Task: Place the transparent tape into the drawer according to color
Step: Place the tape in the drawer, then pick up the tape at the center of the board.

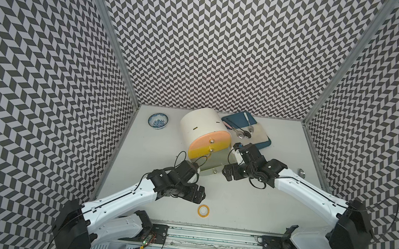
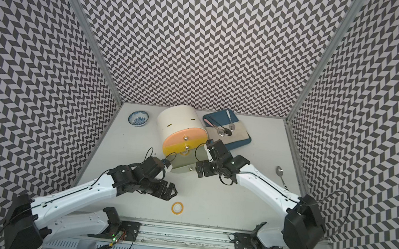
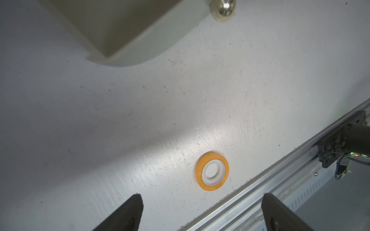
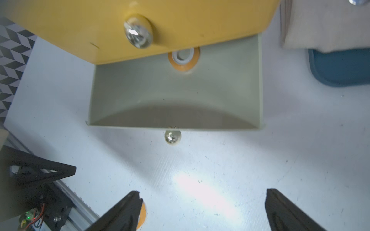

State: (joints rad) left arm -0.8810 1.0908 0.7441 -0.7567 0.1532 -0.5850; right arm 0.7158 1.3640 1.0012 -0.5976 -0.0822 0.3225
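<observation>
- The cabinet has its pink drawer and yellow drawer shut. The bottom drawer stands pulled out, with one orange tape lying flat at its back, partly under the yellow front.
- A second tape, also orange, lies flat on the worktop near the front rail, well apart from the drawer.
- The left tool hangs near that second tape, fingers apart and empty. The right tool is in front of the open drawer, fingers wide apart and gripping nothing.
- The worktop is pale grey and scuffed, and chevron walls close it in on three sides.
- At the back, a bowl sits left of the cabinet. A blue tray on its right holds a cloth and spoons. A lone spoon lies by the right wall.
- In both top views the arms partly hide the open drawer.
</observation>
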